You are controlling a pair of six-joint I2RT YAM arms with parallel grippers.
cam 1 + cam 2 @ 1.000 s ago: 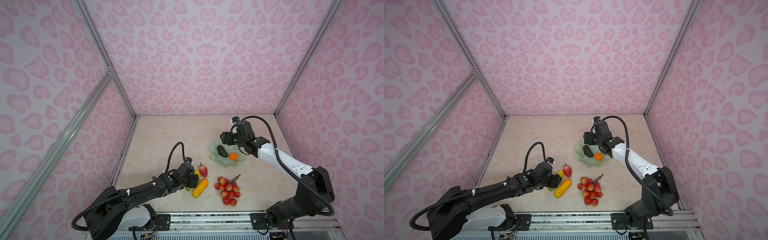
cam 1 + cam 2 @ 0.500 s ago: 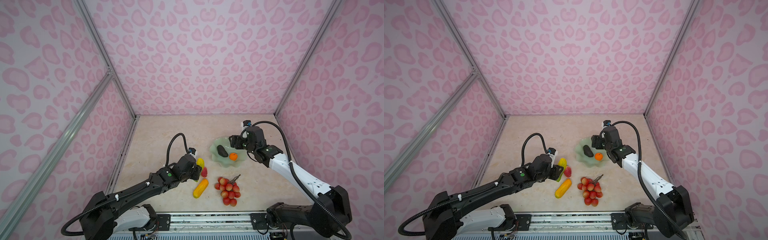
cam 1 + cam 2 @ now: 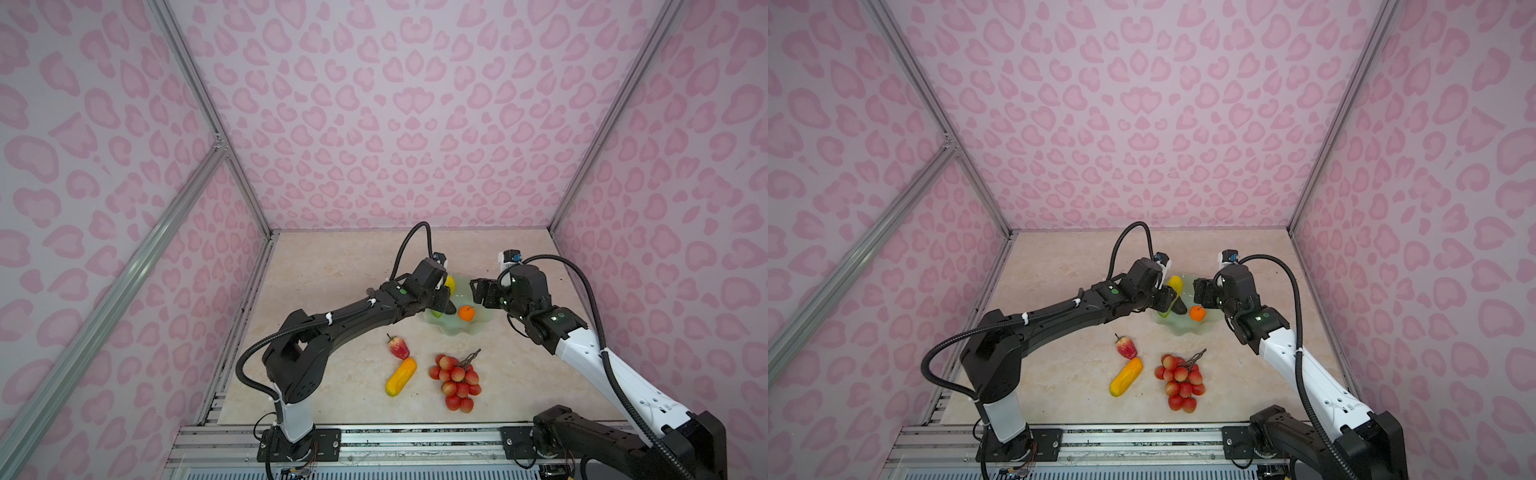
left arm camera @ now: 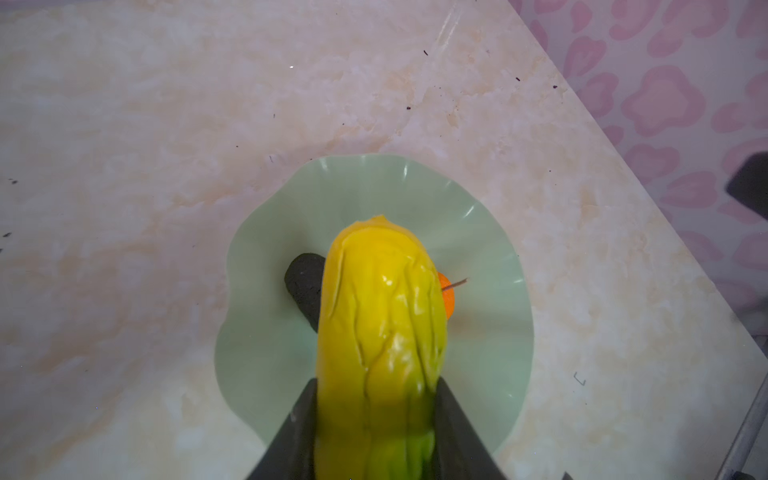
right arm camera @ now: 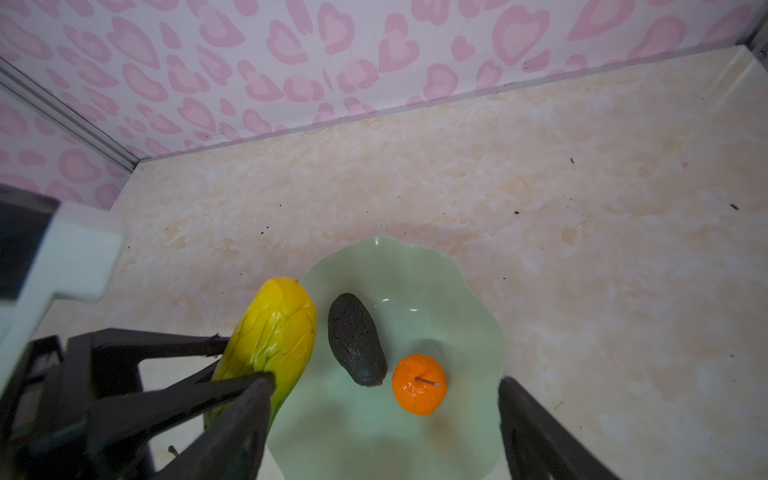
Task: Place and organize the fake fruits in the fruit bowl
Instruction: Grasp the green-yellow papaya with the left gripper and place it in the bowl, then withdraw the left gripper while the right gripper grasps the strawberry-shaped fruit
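1. Left gripper: grips the green end of the yellow-green oblong between both fingers, jaws drawn in to the fruit's width; reaches across to the fruit bowl in both top views.
2. Yellow-green oblong: hangs tilted at the bowl's rim, yellow tip uppermost, just beside the avocado; cannot tell whether it touches the dish.
3. Right gripper: hovers at the bowl's opposite side, jaws spread wide and holding nothing.
4. Fruit bowl: sits on the marbled table, toward the right and back; holds the avocado and the orange ball, lying near each other but apart.
5. Strawberry: lies on the table in front of the bowl, clear of it.
6. Yellow-orange oblong: lies just in front of the strawberry, slanted.
7. Lychee cluster: rests to the right of the yellow-orange oblong, stem pointing toward the bowl.
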